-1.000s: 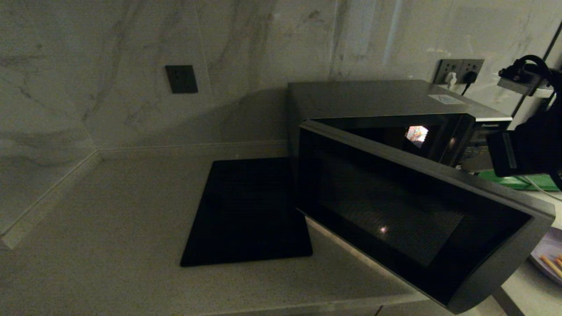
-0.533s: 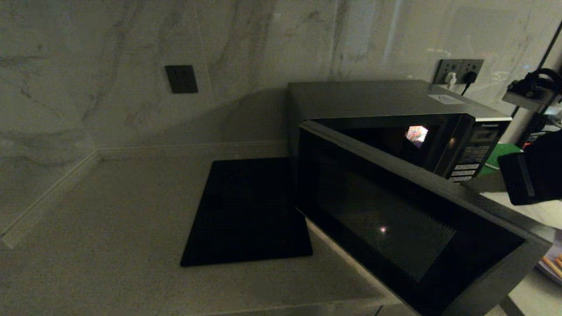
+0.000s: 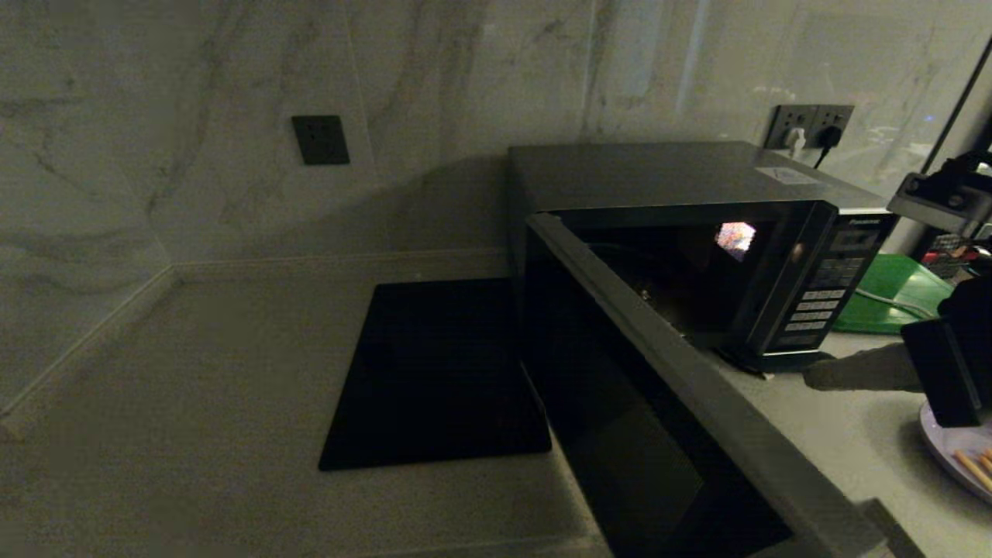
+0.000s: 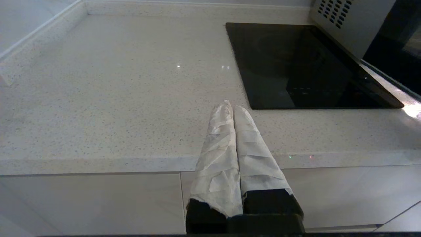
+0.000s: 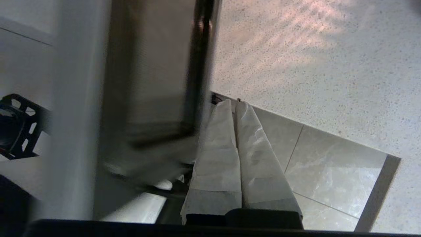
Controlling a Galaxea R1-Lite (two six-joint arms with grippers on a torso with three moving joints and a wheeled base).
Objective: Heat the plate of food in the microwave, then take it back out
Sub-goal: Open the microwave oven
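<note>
The silver-grey microwave stands at the back right of the counter, its cavity dark and exposed. Its dark glass door is swung far out toward me, edge-on. The plate of food, pale with orange-brown sticks, lies on the counter at the far right edge, partly cut off. My right gripper is shut and empty, its white-wrapped fingers pointing left well above the counter between the microwave's front and the plate. The right wrist view shows the shut right gripper beside the door. My left gripper is shut and empty, parked over the counter's front edge.
A flat black cooktop lies left of the microwave, also in the left wrist view as the cooktop. A green board lies behind the right arm. Wall sockets with plugs sit above the microwave. The open door juts past the counter's front edge.
The microwave door has swung much further open toward me. My right arm has moved toward the front, still well above the counter.
</note>
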